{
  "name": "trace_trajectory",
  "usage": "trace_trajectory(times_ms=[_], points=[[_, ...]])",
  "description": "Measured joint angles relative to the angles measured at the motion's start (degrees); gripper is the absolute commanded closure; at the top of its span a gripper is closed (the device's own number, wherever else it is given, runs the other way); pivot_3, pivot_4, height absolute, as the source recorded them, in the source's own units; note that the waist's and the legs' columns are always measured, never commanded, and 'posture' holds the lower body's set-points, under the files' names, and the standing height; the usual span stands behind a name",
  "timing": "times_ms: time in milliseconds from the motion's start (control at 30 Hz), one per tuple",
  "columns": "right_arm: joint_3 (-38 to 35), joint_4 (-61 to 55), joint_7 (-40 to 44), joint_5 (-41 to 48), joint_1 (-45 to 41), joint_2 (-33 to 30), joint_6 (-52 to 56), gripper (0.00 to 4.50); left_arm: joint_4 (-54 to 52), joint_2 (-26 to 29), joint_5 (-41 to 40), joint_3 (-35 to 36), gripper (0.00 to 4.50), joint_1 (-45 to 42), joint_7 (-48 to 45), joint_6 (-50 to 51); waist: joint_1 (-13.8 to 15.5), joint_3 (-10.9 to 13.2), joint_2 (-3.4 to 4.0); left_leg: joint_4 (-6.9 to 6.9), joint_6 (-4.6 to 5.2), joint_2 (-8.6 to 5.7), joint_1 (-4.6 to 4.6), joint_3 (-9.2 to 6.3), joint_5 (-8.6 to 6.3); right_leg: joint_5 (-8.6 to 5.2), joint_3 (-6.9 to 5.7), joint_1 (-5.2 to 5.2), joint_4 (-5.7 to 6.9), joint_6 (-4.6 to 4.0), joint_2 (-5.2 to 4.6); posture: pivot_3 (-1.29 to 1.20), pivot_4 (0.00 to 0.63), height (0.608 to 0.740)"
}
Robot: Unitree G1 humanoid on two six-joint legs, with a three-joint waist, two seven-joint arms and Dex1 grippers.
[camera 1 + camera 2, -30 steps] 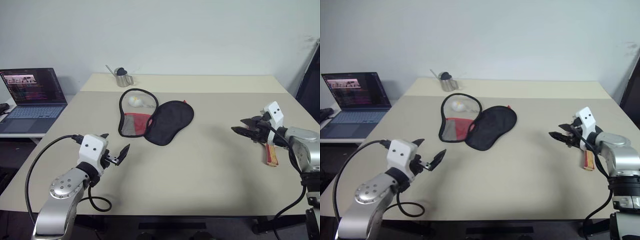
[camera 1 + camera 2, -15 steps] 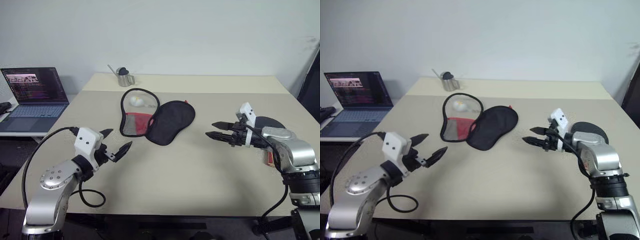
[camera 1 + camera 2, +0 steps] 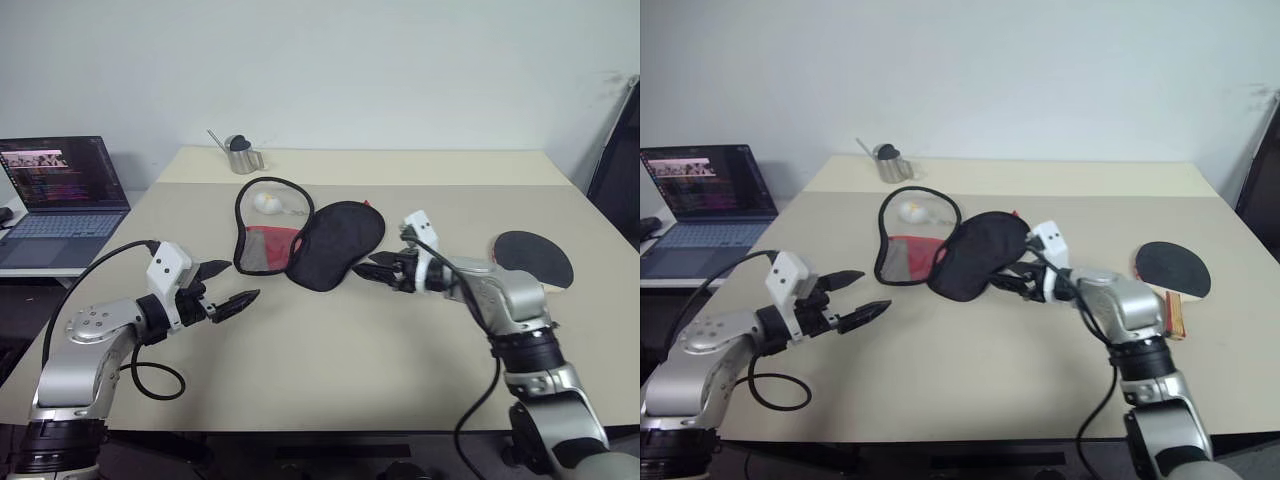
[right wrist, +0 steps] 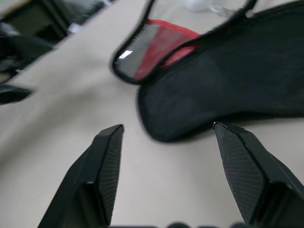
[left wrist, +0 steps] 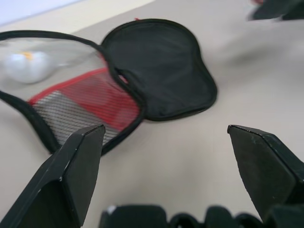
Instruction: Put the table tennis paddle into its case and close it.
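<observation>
The case (image 3: pixel 312 238) lies unzipped and spread open at the table's middle: a black flap (image 4: pixel 223 85) on the right, a red mesh half (image 5: pixel 80 102) on the left. The table tennis paddle (image 3: pixel 1173 268) rests flat near the right edge, dark blade up, with its wooden handle (image 3: pixel 1176 313) pointing toward me. My right gripper (image 3: pixel 372 268) hovers open and empty at the black flap's near right edge, well left of the paddle. My left gripper (image 3: pixel 236 283) stands open and empty just short of the case's near left corner, aimed at it.
A small white-and-yellow ball (image 3: pixel 268 202) sits inside the case's left half. A metal cup (image 3: pixel 240 156) stands at the back of the table. An open laptop (image 3: pixel 62 190) rests on a side table to the left. A black cable (image 3: pixel 150 375) loops by my left arm.
My right gripper swung left across the table, from beside the paddle to the case's black flap, still empty. The paddle stayed put. My left gripper turned toward the case.
</observation>
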Motion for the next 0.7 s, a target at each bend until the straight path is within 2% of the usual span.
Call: trace_trajectory(times_ms=[100,300,467,700], points=[[1.4,7.3,-4.6,-3.5,-1.8,4.0,-2.8,1.27,0.8,0.6,0.0,0.1,0.0,-0.2,-0.4,-0.8,0.0,0.0,0.0,-0.02,-0.01,-0.01,-0.03,0.0,0.0,0.0,0.0,-0.02,-0.01,-0.01,-0.02,0.0,0.15,0.74],[1.5,18.2,-10.6,-8.2,-5.7,7.5,-8.5,1.27,0.9,1.1,0.0,0.1,0.0,-0.1,-0.6,-0.9,-0.1,0.0,0.0,-0.02,-0.02,-0.02,-0.07,-0.02,-0.01,0.0,0.0,-0.07,0.01,-0.01,-0.06,0.0,0.15,0.74],[1.0,25.8,-13.3,-10.2,-8.7,10.0,-12.6,1.27,0.9,1.1,0.0,0.0,0.0,-0.2,-0.4,-1.0,-0.4,0.0,0.0,-0.03,-0.02,-0.01,-0.07,-0.02,-0.01,0.0,0.0,-0.1,0.04,-0.01,-0.05,0.0,0.15,0.74],[0.8,29.9,-13.8,-11.4,-10.7,13.6,-14.4,1.27,1.1,1.1,0.1,-0.1,0.0,-1.4,-0.2,-1.9,-0.8,0.0,0.01,-0.03,-0.02,-0.01,-0.07,-0.08,-0.01,0.0,0.01,-0.12,0.07,-0.01,-0.05,0.0,0.15,0.74]])
